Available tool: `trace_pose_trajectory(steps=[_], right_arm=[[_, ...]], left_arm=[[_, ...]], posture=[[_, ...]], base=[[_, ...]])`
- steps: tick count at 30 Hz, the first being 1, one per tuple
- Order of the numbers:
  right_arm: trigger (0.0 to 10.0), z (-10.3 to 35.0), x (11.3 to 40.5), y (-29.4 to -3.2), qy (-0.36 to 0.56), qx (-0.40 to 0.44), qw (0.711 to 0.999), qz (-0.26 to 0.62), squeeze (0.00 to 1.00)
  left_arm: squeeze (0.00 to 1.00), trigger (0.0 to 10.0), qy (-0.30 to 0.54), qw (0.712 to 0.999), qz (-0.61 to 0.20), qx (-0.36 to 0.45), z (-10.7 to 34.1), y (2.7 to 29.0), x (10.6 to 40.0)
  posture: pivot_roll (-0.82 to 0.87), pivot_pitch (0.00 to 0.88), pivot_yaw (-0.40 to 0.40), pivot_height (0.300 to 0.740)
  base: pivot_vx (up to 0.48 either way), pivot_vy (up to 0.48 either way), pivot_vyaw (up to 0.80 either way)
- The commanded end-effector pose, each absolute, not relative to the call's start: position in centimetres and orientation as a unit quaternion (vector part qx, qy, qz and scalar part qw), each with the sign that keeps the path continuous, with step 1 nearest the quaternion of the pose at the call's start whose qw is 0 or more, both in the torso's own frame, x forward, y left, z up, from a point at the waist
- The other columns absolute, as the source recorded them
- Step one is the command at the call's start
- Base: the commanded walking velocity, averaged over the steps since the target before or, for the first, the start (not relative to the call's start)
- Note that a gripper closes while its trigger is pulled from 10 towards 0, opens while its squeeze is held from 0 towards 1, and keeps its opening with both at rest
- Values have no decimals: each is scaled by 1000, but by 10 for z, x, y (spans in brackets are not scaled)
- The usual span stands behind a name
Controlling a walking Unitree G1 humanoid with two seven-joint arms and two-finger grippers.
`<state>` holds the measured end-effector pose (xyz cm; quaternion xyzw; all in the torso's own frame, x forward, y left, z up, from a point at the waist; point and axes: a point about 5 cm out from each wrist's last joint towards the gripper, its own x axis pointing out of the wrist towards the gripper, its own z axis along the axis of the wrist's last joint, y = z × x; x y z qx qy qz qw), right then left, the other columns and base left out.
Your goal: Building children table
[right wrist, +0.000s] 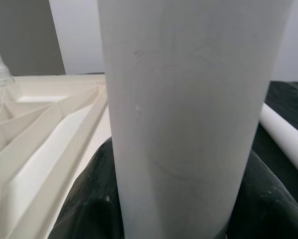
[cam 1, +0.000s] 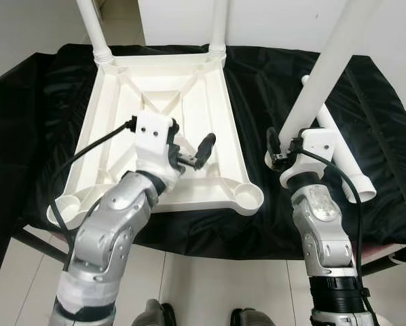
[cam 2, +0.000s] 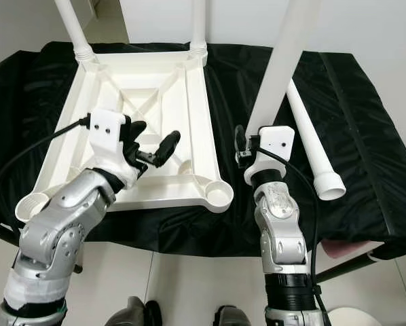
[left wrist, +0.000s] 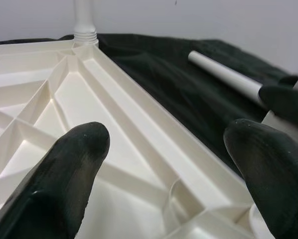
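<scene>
Lying upside down on a black cloth (cam 1: 271, 75), the white plastic tabletop (cam 1: 162, 95) shows its ribbed underside. Two legs already stand in the far corner sockets: far-left leg (cam 1: 91, 27), far-right leg (cam 1: 218, 24). The near-right socket (cam 1: 247, 197) and near-left socket (cam 1: 62, 207) are unfilled.

Right gripper (cam 1: 279, 153) is clenched around the lower end of a third leg (cam 1: 328, 64), holding it tilted, top leaning far-right. It sits right of the tabletop, near the near-right socket but apart from it. A fourth leg (cam 1: 342, 159) lies loose on the cloth, further right.

Left gripper (cam 1: 193, 153) hovers over the tabletop's near-right part, fingers spread, grasping nothing. Left wrist view confirms the gap between its fingers (left wrist: 64, 174), with the ribs below.

Handling judgement: the legs look like hollow, stiff, light plastic tubes, smooth, so likely slippery under a twist. Gripping low near the insert end suits steering into the socket. The tabletop looks rigid but light and may slide on the cloth; bracing its rim beside the socket seems sensible.
</scene>
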<state>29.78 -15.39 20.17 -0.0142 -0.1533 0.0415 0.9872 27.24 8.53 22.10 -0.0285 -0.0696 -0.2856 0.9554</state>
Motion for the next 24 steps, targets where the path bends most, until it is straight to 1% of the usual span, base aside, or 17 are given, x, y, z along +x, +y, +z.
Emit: trace_pose_trajectory(steps=[1, 4, 11, 15, 19, 24], right_arm=[[10000, 206, 293, -153, -163, -13, 985, 51, 0], [10000, 205, 291, -152, -163, -15, 985, 56, 0], [10000, 203, 287, -151, -166, -25, 983, 72, 0], [10000, 203, 286, -151, -166, -25, 983, 75, 0], [10000, 203, 284, -148, -169, -26, 981, 87, 0], [10000, 203, 281, -147, -171, -26, 980, 98, 0]], left_arm=[[0, 10000, -83, 943, -324, 1, 218, 83, 266], [0, 10000, -84, 943, -321, 8, 215, 85, 265], [0, 10000, -95, 931, -351, 36, 214, 84, 260], [0, 10000, -96, 929, -356, 41, 214, 84, 259], [0, 10000, -90, 921, -376, 50, 209, 83, 252], [0, 10000, -84, 919, -381, 52, 205, 82, 250]], posture=[[-166, 127, 22, 740], [-167, 126, 23, 740], [-163, 107, 29, 740], [-158, 104, 29, 740], [-153, 106, 34, 740], [-150, 108, 33, 740]], base=[[0, 0, 0], [0, 0, 0], [0, 0, 0], [0, 0, 0], [0, 0, 0], [0, 0, 0]])
